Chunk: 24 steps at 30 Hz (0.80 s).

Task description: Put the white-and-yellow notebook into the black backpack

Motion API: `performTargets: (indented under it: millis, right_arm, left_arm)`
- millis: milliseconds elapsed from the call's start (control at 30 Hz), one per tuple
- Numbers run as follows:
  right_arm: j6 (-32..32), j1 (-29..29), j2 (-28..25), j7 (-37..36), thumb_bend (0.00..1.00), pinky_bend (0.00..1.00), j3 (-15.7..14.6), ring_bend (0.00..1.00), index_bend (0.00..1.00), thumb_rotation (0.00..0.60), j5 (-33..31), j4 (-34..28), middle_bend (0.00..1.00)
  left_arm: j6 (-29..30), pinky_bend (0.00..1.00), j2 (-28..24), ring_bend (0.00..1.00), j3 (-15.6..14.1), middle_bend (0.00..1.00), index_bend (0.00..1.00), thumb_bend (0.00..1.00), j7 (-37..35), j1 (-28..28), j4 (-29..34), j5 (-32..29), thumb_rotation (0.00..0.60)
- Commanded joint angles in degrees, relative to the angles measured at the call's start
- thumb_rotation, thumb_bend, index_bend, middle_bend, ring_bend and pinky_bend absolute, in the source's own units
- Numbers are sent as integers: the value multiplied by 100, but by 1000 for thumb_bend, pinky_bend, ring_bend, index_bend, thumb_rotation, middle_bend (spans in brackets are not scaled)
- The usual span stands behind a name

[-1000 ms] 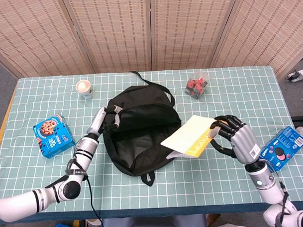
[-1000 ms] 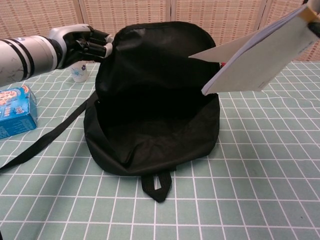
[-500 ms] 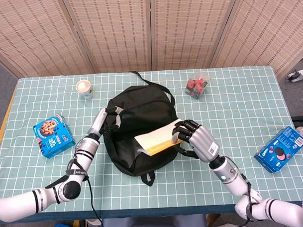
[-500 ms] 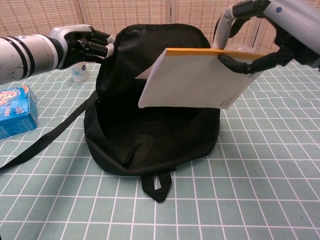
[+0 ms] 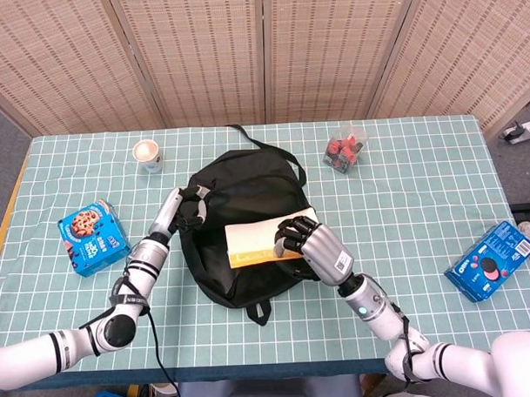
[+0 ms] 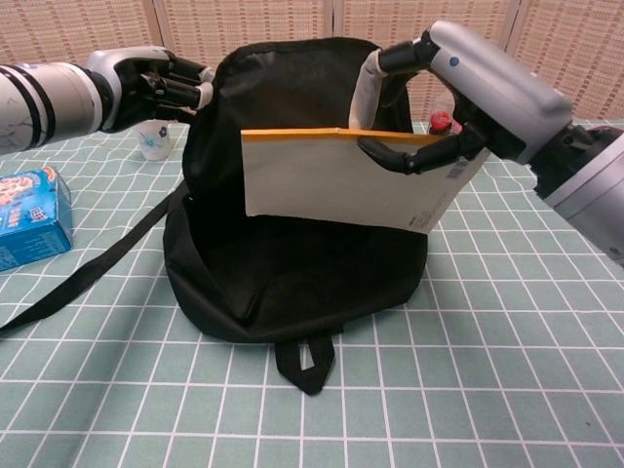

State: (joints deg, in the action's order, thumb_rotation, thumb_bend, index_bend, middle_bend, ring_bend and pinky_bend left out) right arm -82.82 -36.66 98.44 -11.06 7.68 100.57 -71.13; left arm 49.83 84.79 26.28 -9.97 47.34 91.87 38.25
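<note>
Now, left hand (image 6: 161,86): fingers curled on the upper rim of the black backpack (image 6: 292,253), holding its mouth up and open.
Backpack: dark, wide cavity facing the chest view, base on the green gridded bench (image 6: 507,370).
Notebook (image 6: 346,180): white cover, yellow-orange top edge, held upright and slightly tilted just over the backpack's mouth, its left corner free above the cavity.
Right hand (image 6: 468,93): pinching the notebook's right end, over the backpack's right side.
Room: bare bench in front of the backpack.
</note>
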Motion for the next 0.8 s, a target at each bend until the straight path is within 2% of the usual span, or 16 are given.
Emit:
performTargets:
  millis: [33, 500, 800]
  right_arm:
    - [-49, 60, 24, 10, 333, 348, -61, 312, 895, 600, -24, -49, 473]
    - [-356, 328, -38, 168, 342, 348, -307, 313, 895, 600, 59, -396, 473]
    - [-183, 203, 40, 235, 348, 348, -215, 313, 895, 600, 30, -282, 473]
  left_arm:
    - [8, 219, 4, 298, -18, 371, 712, 653, -2, -9, -25, 20, 600]
    - [-104, 219, -4, 298, -44, 371, 711, 653, -115, -38, -110, 97, 600]
    - [-136, 218, -11, 298, -24, 371, 710, 653, -196, -52, -119, 128, 600]
